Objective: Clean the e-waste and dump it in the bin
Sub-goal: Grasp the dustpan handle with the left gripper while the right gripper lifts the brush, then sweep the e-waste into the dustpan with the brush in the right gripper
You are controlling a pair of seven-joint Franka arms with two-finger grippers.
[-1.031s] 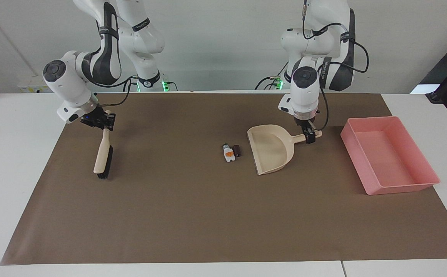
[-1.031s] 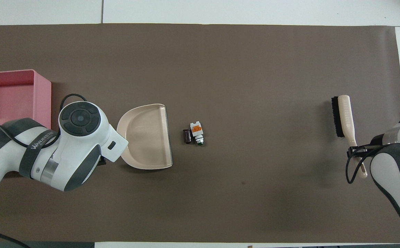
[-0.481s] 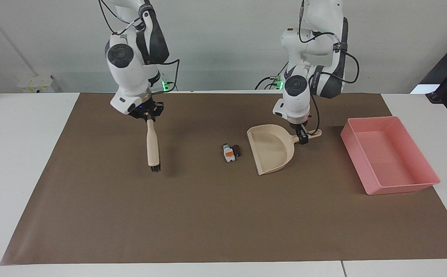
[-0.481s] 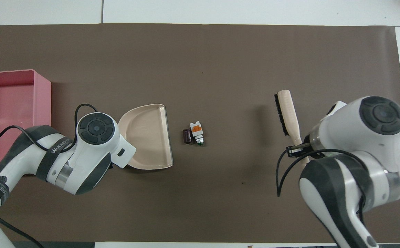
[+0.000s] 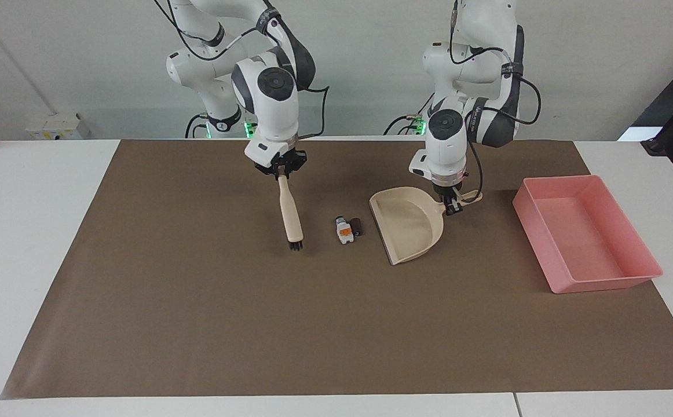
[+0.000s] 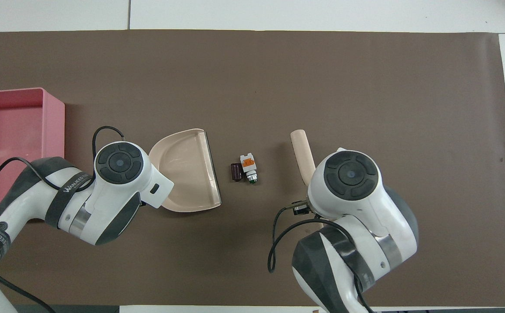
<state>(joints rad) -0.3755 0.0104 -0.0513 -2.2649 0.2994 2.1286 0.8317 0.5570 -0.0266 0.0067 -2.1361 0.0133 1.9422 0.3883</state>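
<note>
The e-waste lies mid-mat: a white block with orange and green patches (image 5: pixel 344 230) (image 6: pixel 248 167) touching a dark cylinder (image 5: pixel 357 226) (image 6: pixel 236 171). A beige dustpan (image 5: pixel 409 223) (image 6: pixel 187 169) rests beside them, its open mouth toward them. My left gripper (image 5: pixel 451 204) is shut on the dustpan's handle. My right gripper (image 5: pixel 281 169) is shut on the handle of a beige brush (image 5: pixel 290 214) (image 6: pixel 302 154). The brush hangs bristles-down just above the mat, on the e-waste's other flank. The pink bin (image 5: pixel 603 284) (image 6: pixel 54 130) stands at the left arm's end. In the overhead view each wrist hides its gripper.
A brown mat (image 5: pixel 336 324) covers most of the white table (image 5: pixel 29 231). Black cables loop off both wrists. Nothing else lies on the mat.
My right arm carried the brush from its own end of the table in to beside the e-waste. My left gripper closed on the dustpan handle, and the pan turned slightly.
</note>
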